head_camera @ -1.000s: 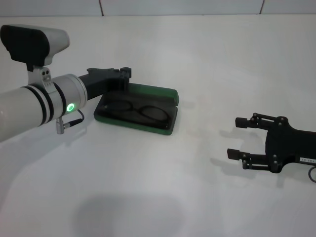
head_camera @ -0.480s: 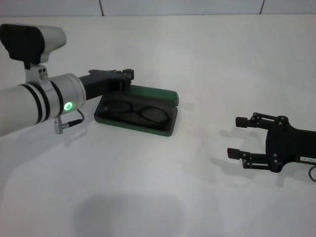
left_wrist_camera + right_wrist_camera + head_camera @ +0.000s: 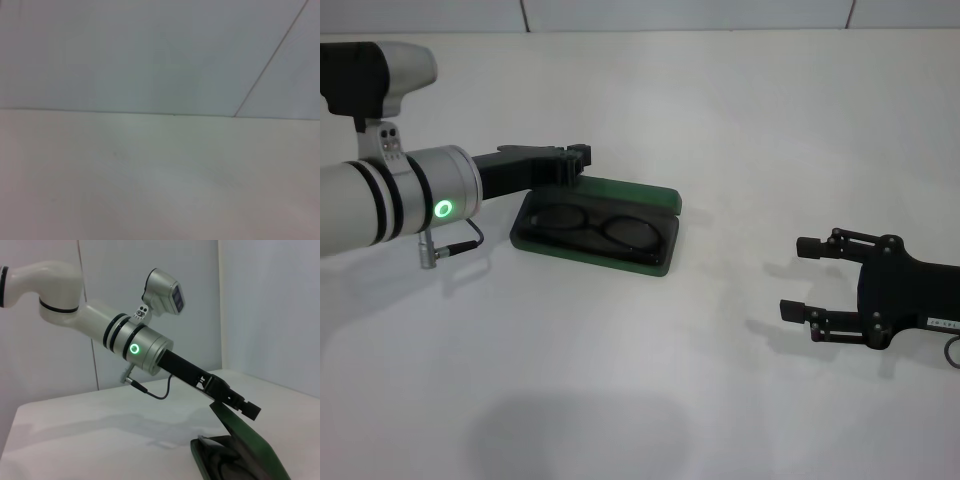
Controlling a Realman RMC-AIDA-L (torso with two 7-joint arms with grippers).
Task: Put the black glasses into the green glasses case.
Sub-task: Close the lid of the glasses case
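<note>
I count one dark green, felt-covered rectangular glasses case (image 3: 597,235) lying open on the white table (image 3: 650,400), and one pair of thin black-framed glasses (image 3: 588,224) resting inside its lower tray, lenses side by side. The case lid (image 3: 247,437) stands tilted, and my left gripper (image 3: 575,160) sits at the lid's rear edge near its left end, its fingers pressed together; whether it touches the lid, I cannot tell. My right gripper (image 3: 802,279) is held above the table well apart from the case, its two black fingers (image 3: 808,246) spread with nothing between them. A small white label on its body is too small to read.
</note>
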